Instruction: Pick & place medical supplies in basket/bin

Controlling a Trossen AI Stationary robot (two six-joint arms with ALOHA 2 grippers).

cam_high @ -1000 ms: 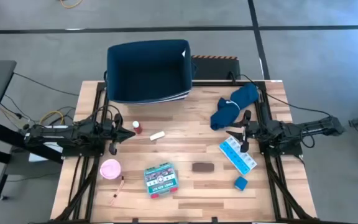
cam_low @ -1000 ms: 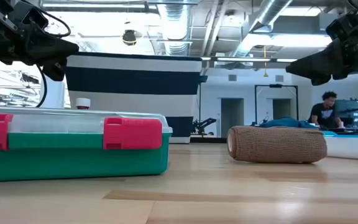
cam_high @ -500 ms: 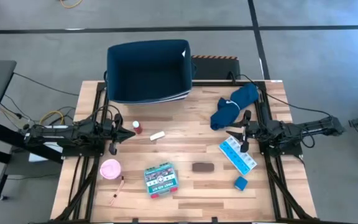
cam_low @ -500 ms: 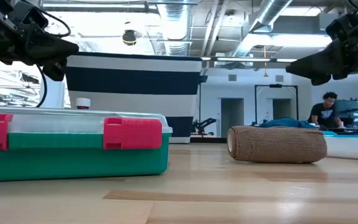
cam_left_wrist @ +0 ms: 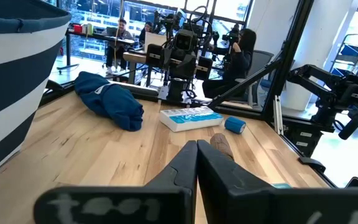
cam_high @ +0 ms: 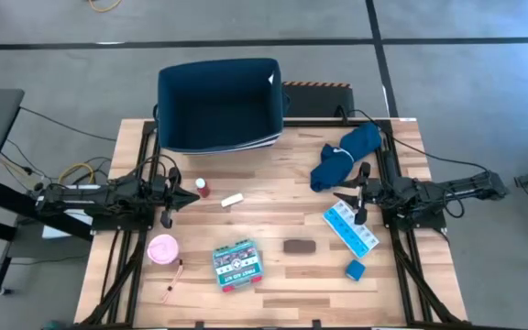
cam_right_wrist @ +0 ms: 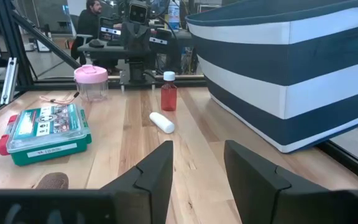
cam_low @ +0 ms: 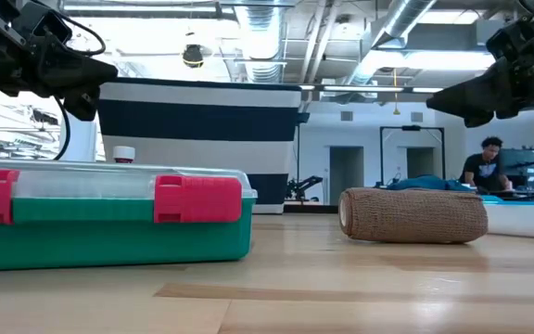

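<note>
One navy basket [cam_high: 220, 105] sits at the table's far edge, nothing seen inside. On the wood: 1 teal first-aid box [cam_high: 235, 264], 1 pink-lidded jar [cam_high: 162, 248], 1 brown bandage roll [cam_high: 299, 246], 1 pill strip [cam_high: 350, 228], 1 sm. blue box [cam_high: 355, 269], 1 red vial [cam_high: 203, 188], 1 white tube [cam_high: 232, 199], 1 blue cloth [cam_high: 346, 155]. Left gripper [cam_high: 193, 195] waits at left w/ fingers pressed together; right gripper [cam_high: 346, 199], near the pill strip, narrowly parted, holding nothing.

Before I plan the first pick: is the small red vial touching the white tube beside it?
Apart. The high view shows bare wood between the red vial and the white tube.
</note>
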